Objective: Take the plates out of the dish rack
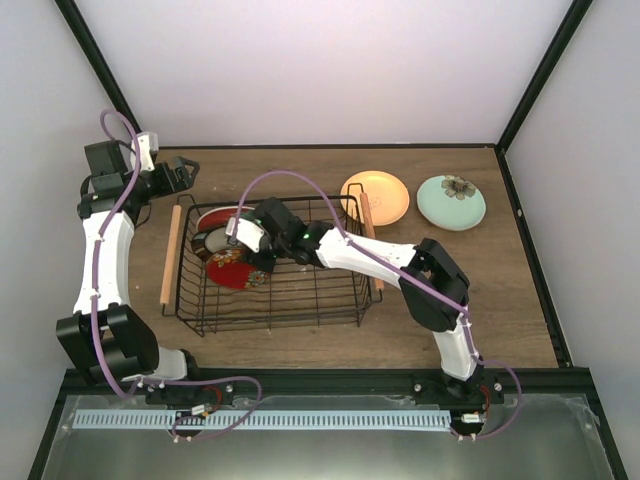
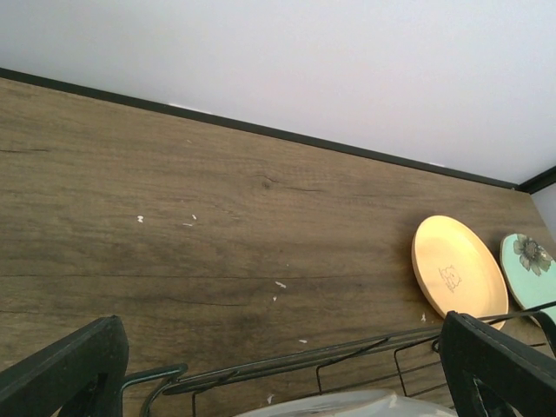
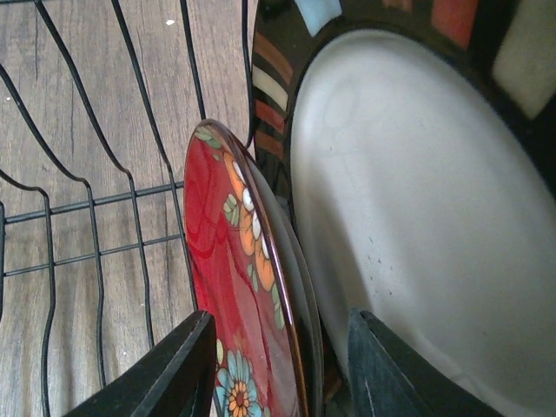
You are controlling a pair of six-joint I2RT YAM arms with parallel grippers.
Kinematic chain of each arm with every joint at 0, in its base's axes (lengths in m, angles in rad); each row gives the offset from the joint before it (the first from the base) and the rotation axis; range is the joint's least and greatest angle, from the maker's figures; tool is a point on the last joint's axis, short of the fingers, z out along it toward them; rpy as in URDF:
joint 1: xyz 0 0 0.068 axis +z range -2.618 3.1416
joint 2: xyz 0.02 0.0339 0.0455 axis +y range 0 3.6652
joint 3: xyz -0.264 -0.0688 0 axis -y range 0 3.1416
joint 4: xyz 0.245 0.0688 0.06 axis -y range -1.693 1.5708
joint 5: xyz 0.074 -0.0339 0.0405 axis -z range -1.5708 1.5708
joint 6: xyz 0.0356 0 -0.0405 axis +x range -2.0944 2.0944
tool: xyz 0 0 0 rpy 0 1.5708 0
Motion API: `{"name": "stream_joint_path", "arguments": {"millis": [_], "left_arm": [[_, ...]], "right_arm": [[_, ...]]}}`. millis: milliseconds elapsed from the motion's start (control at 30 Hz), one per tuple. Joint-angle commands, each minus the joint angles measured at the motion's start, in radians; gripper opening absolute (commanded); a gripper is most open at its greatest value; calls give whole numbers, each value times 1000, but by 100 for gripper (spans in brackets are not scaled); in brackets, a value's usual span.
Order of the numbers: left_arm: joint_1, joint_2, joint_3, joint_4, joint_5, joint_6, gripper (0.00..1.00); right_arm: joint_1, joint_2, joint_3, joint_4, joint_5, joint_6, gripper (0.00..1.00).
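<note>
1. Wooden table (image 1: 300, 165), white walls.
2. Right tool (image 3: 282, 373) gapes astride the red floral plate (image 3: 230, 261) standing in the dish rack (image 1: 300, 300), not yet clamped; left tool (image 2: 278, 369) wide apart, empty.
3. Glazed, rigid, probably slick and breakable: pinch the rim firmly.

Glossy glaze on the red plate (image 3: 221, 252), thin black wire rack (image 1: 290, 305), matt wood-grain counter (image 2: 217, 217), pale wooden handle (image 1: 171, 255).

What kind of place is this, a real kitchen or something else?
Probably a robot test booth, not a kitchen: plain white panels between black frame posts enclose one wooden table, and a left arm and a right arm are mounted at its near edge.
</note>
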Motion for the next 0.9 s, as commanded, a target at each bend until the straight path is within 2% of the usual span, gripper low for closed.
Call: {"name": "stream_joint_path", "arguments": {"millis": [0, 233, 400, 667, 867], "left_arm": [[-3, 7, 14, -5, 20, 10, 100], [-3, -1, 7, -5, 22, 7, 100], [-3, -8, -1, -5, 22, 4, 100], [-2, -25, -15, -3, 24, -1, 100], [-2, -34, -25, -4, 27, -1, 100]], "right_arm": [[11, -5, -18, 31, 2, -4, 42], [20, -3, -44, 35, 25, -2, 35], [25, -5, -49, 31, 70, -2, 20], [27, -75, -66, 42, 133, 21, 1], [27, -145, -97, 48, 153, 36, 1]]}}
